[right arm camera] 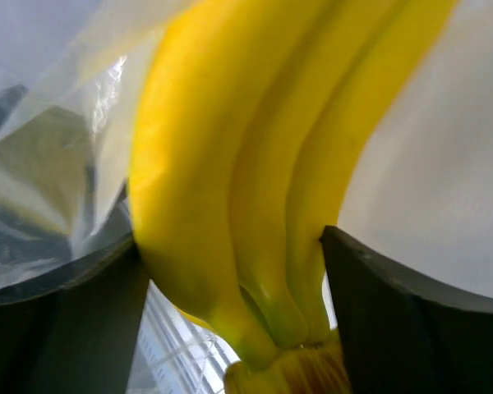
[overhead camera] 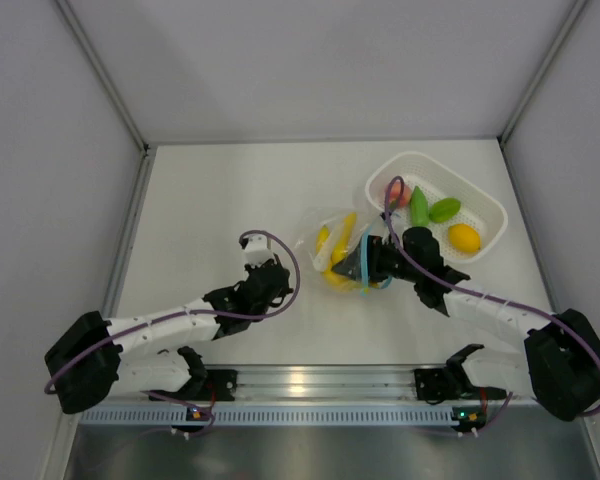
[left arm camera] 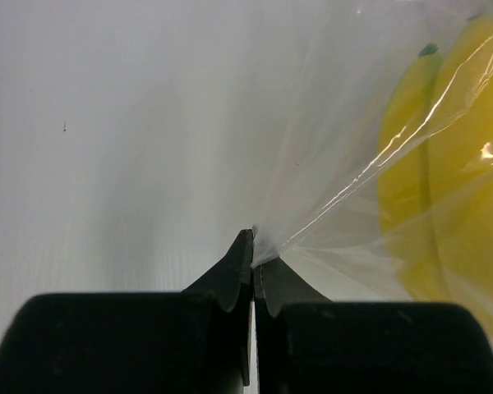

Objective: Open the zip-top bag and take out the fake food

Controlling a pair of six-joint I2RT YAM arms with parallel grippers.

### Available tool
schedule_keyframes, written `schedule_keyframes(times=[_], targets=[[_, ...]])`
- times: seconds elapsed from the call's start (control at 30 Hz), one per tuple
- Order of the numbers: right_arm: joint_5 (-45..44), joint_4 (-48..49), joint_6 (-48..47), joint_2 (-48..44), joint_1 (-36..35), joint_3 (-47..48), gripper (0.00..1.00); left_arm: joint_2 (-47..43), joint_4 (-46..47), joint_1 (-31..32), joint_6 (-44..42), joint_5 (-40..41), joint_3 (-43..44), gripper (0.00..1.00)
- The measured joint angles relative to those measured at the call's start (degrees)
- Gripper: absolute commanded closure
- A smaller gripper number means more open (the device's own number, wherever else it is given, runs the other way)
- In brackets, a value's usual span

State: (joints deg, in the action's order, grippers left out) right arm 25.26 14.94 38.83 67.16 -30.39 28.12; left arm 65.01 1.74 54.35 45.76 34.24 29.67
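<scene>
The clear zip-top bag (overhead camera: 325, 238) lies mid-table with the yellow banana bunch (overhead camera: 342, 248) partly in it. My right gripper (overhead camera: 363, 264) is at the bag's mouth by the blue zip strip, open around the banana bunch (right arm camera: 246, 164) near its stem. The fingers (right arm camera: 403, 312) stand open on both sides of the bunch, with the bag's film (right arm camera: 49, 164) to the left. My left gripper (overhead camera: 280, 272) is shut on a corner of the bag (left arm camera: 353, 164). The film is pulled taut from the fingertips (left arm camera: 253, 246), and the bananas (left arm camera: 452, 164) show through it.
A white perforated basket (overhead camera: 485, 205) stands at the back right. It holds a yellow-orange round fruit (overhead camera: 464, 237), green pieces (overhead camera: 443, 209) and a pink piece (overhead camera: 402, 195). Grey walls close in the table on three sides.
</scene>
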Motion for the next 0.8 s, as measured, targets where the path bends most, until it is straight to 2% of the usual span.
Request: schedule_keyframes(times=[0.17,0.23,0.3,0.37,0.43,0.47,0.53,0.7,0.8], targets=[[-4.11,-0.09,3.58,-0.07,-0.48,-1.79,0.12,5.53,-0.02,-0.17,7.30,1.25,0.39,1.00],[-6.54,-1.88,4.55,0.28,-1.51,-1.84,0.16,8.04,-0.04,-0.17,10.69,0.96,0.50,1.00],[-7.80,-2.78,4.98,0.83,-1.99,-1.81,0.27,9.60,-0.09,-0.15,13.53,0.79,0.50,1.00],[-8.33,-3.04,4.98,1.16,-2.05,-1.81,0.53,10.64,-0.46,-0.17,16.09,0.72,0.70,1.00],[-8.33,-3.19,4.79,1.46,-2.10,-1.77,0.58,11.37,-1.77,-0.31,17.14,0.79,1.31,1.00],[-8.98,-3.56,4.02,1.75,-2.10,-1.68,0.62,11.50,-2.71,-0.39,16.90,1.27,1.68,0.92],[-9.79,-4.81,2.71,2.60,-2.03,-1.33,0.64,11.47,-5.11,-1.49,15.65,2.40,2.36,0.59],[-13.88,-6.45,1.09,4.35,-2.86,1.25,0.68,8.35,-10.05,-2.56,9.73,2.29,4.90,0.28],[-15.67,-6.86,0.59,5.27,-2.89,2.34,0.69,4.17,-11.34,-1.79,6.21,1.16,7.56,0.25]])
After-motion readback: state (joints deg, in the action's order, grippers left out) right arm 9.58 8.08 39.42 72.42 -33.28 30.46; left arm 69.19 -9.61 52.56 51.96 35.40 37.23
